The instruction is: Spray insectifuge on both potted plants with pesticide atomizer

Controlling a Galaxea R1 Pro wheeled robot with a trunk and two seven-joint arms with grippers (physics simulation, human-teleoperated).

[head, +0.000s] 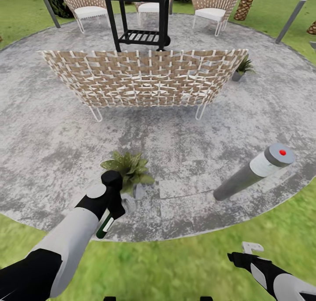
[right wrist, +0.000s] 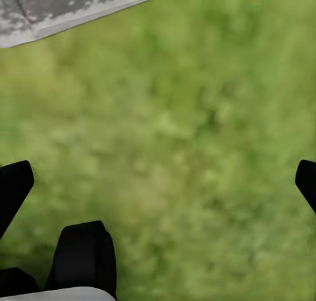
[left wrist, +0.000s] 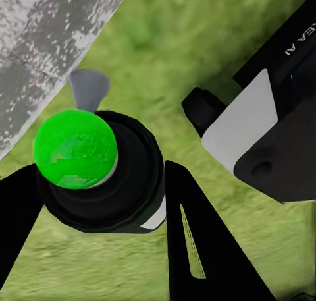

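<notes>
My right claw [right wrist: 158, 176] hangs spread over blurry lawn [right wrist: 197, 149]. My left claw [left wrist: 99, 202] clenches the round dark-green pesticide atomizer [head: 105, 225], beside a leafy potted plant [head: 128, 169] on the mottled patio [head: 57, 138]; beyond stands a woven bench [head: 145, 78].

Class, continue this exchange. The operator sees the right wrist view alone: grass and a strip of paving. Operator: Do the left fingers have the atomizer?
Observer: Yes, the left gripper is shut on the pesticide atomizer, fingers on either side of its dark body.
Operator: Where is the nearest plant?
Observer: One potted plant stands on the patio, just beyond that gripper in the head view.
</notes>
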